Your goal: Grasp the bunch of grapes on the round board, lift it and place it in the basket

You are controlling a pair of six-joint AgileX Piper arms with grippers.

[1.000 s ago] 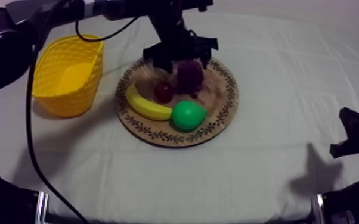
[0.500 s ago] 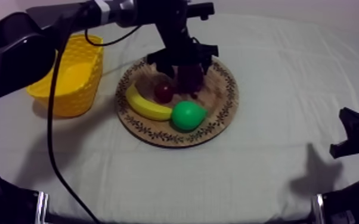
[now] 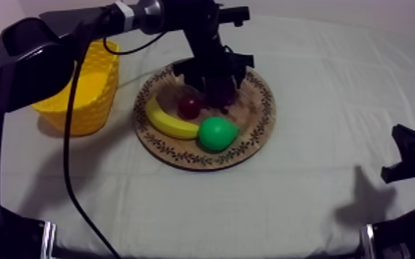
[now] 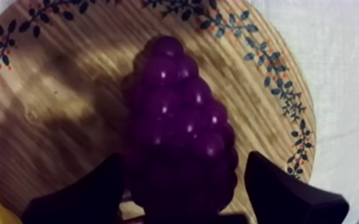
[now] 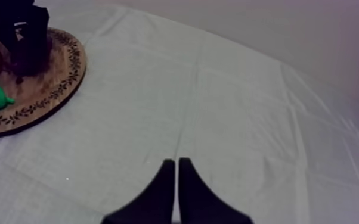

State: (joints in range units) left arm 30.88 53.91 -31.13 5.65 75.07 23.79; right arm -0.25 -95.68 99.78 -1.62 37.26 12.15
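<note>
The purple bunch of grapes (image 3: 222, 90) lies on the far part of the round wooden board (image 3: 255, 124). My left gripper (image 3: 214, 74) hangs right over it. In the left wrist view the grapes (image 4: 179, 113) sit between the two black fingers (image 4: 86, 196), which stand apart at either side of the bunch, so my left gripper (image 4: 185, 158) is open around it. The yellow basket (image 3: 79, 86) stands at the table's left, beside the board. Low at the right edge of the table, my right gripper (image 5: 176, 176) is shut on nothing.
On the board also lie a banana (image 3: 169, 122), a small red fruit (image 3: 189, 105) and a green pear (image 3: 217, 133), all close in front of the grapes. The right wrist view takes in the board's rim (image 5: 59, 89) and wide bare cloth.
My left gripper has come down over the grapes, so its fingers now straddle the bunch. The fruit, the basket and the right arm have not moved.
</note>
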